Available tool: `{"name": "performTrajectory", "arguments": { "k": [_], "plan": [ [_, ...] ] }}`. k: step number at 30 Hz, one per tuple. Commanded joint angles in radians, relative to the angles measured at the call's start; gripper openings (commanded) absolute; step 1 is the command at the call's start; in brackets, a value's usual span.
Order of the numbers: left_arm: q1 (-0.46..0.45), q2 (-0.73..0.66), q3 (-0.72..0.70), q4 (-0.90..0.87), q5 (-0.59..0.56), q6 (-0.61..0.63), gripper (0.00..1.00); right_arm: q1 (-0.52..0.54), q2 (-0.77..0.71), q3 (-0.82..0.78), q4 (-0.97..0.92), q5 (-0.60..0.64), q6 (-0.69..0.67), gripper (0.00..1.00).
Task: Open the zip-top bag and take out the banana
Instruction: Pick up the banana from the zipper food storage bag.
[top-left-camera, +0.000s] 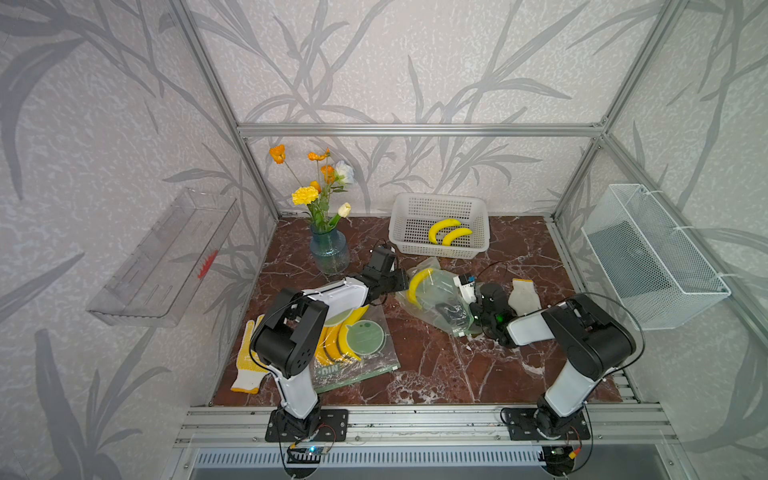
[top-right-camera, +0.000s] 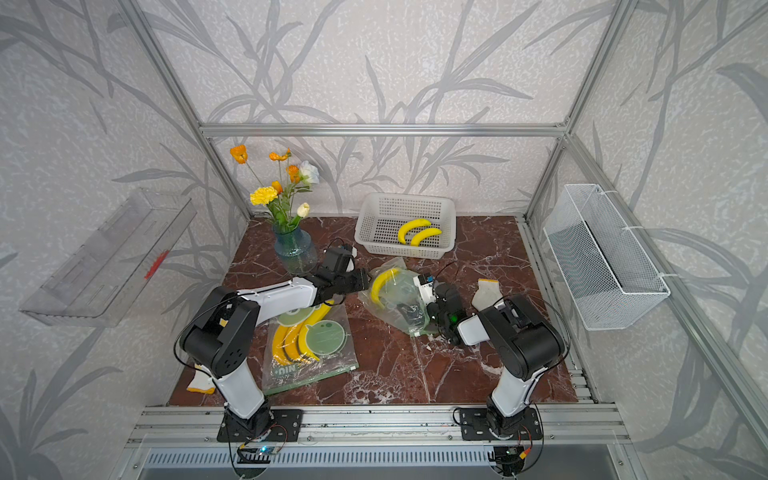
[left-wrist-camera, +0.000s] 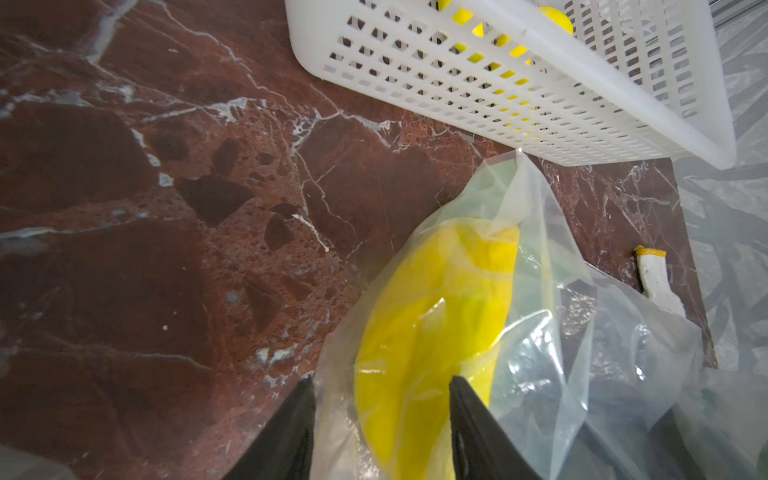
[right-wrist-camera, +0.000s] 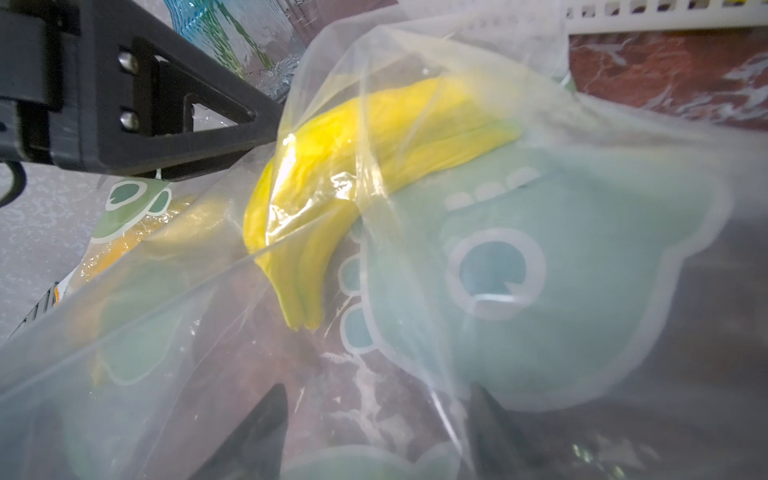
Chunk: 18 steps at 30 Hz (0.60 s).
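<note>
Fig.: banana (top-left-camera: 415, 286), long axis near–far inside zip-top bag (top-left-camera: 434, 293), sits betw. parted jaws of L pincer (left-wrist-camera: 380, 380); R pincer (right-wrist-camera: 378, 386), also parted, at bag's right end.

White-shelled arms (top-left-camera: 336, 293) with black joints, cables and fingers (left-wrist-camera: 282, 436).

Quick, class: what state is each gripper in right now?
Left gripper: open, jaws either side of the bagged banana.
Right gripper: open, jaws apart at the zip-top bag.

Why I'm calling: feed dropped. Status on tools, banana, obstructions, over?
Left tool open, astride banana through zip-top bag. Right tool open at bag mouth. Banana not out; bag film in the way.
</note>
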Motion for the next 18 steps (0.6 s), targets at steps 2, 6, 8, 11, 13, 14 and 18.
{"name": "performTrajectory", "arguments": {
  "k": [2, 6, 8, 11, 13, 14, 18],
  "plan": [
    [0.004, 0.015, 0.013, -0.005, 0.03, -0.002, 0.5, 0.001, 0.006, 0.013, 0.024, -0.016, -0.02, 0.68],
    [0.007, 0.024, -0.03, 0.053, 0.044, -0.029, 0.45, 0.001, 0.005, 0.008, 0.036, -0.019, -0.015, 0.68],
    [0.008, 0.04, -0.031, 0.078, 0.07, -0.035, 0.37, 0.001, 0.011, 0.015, 0.04, -0.033, -0.012, 0.68],
    [0.007, 0.072, -0.019, 0.123, 0.119, -0.044, 0.19, 0.006, 0.021, 0.025, 0.063, -0.048, -0.01, 0.68],
    [0.008, 0.09, -0.01, 0.159, 0.143, -0.05, 0.0, 0.012, 0.024, 0.031, 0.077, -0.044, -0.011, 0.69],
    [0.007, 0.093, -0.007, 0.183, 0.16, -0.053, 0.0, 0.014, 0.025, 0.034, 0.084, -0.043, -0.012, 0.69],
    [-0.003, 0.083, 0.025, 0.197, 0.193, -0.033, 0.0, 0.022, 0.038, 0.055, 0.105, -0.052, -0.022, 0.69]
  ]
}}
